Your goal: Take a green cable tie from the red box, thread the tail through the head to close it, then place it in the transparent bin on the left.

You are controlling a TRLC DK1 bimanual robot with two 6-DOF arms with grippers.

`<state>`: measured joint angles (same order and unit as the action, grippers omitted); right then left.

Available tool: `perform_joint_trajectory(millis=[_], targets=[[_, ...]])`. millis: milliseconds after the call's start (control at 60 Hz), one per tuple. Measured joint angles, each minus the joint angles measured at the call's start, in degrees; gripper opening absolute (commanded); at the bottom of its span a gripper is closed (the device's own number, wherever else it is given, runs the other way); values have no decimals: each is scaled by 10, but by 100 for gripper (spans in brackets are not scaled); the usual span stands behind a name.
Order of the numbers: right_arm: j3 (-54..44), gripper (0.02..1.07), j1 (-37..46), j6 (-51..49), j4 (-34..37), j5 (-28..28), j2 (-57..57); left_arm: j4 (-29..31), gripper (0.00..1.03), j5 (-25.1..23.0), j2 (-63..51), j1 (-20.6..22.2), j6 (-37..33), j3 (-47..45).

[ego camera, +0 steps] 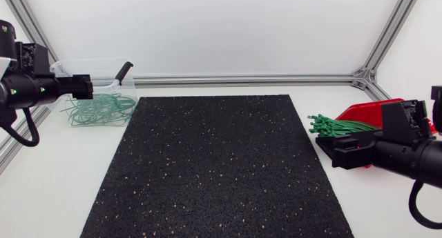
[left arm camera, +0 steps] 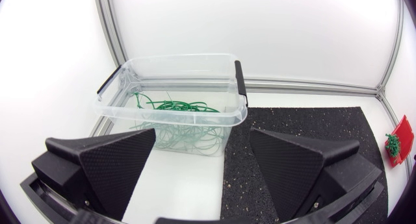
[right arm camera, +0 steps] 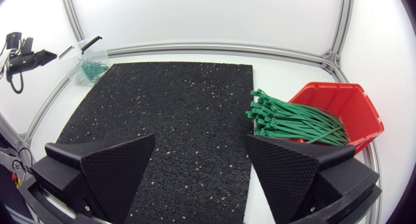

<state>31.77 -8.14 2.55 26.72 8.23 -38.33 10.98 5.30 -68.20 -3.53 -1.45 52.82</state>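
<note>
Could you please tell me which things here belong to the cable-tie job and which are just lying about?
Job: red box, green cable ties spilling from it, transparent bin, looped ties inside it.
Lying about: black speckled mat.

A white table [ego camera: 55, 176] carries a black rubber mat [ego camera: 214, 162] flecked with pale specks, lying square across its middle. Aluminium rails [ego camera: 242, 79] run along the table's far edge and meet slanted posts [ego camera: 390, 31] at the right corner. Plain white panels [ego camera: 207, 31] close in the back and sides. The light is even and soft.
</note>
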Motion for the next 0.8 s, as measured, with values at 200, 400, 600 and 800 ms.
perform_joint_trajectory(millis=[200, 400, 600, 800], targets=[[-33, 103, 11, -16, -6, -45, 78, -41, 100, 0, 82, 3, 0, -102], [-84, 103, 21, -18, -49, -58, 136, -74, 100, 0, 154, 11, 0, -184], [-137, 103, 35, -18, -98, -64, 194, -106, 100, 0, 226, 21, 0, -248], [-188, 103, 48, -18, -148, -67, 250, -140, 100, 0, 302, 42, 0, -322]])
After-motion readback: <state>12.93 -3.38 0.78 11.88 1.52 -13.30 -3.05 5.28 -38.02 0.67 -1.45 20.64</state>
